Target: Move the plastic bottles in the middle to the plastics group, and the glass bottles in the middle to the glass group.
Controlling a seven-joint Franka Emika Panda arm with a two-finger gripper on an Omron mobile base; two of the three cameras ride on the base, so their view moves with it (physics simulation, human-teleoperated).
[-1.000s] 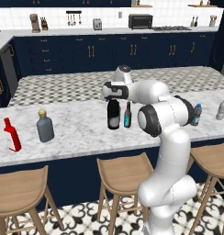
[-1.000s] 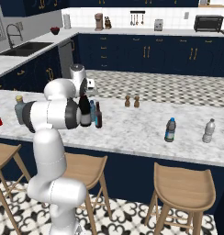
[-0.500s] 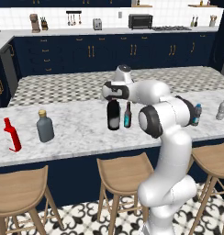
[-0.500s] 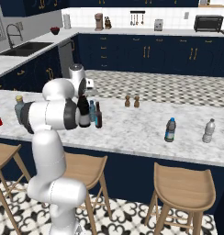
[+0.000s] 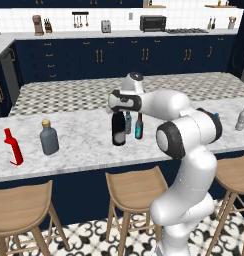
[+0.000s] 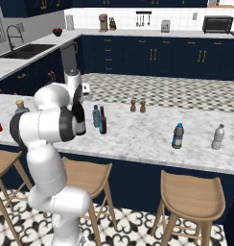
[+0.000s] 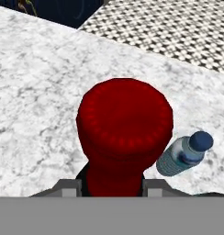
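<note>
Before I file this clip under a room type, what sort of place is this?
A home-style kitchen, rendered. A marble island counter with wooden bar stools beneath it, navy cabinets along the back wall, a toaster oven on the far worktop, and a sink with a tap.

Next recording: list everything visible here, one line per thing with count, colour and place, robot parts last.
wine bottle: 1, black with red neck, counter middle, in the gripper's grasp
pale-blue bottle: 1, translucent, right beside it
brown-necked bottle: 1, dark with teal label, beside the pale-blue one
red bottle: 1, bright red, counter's left end
grey bottle: 1, squat with tan stopper, near the red one
water bottles: 2, one blue-labelled, one clear, counter's right
shakers: 2, brown, counter's back
stools: wooden, below the counter
gripper: 1, fingers closed on the wine bottle's neck
</note>
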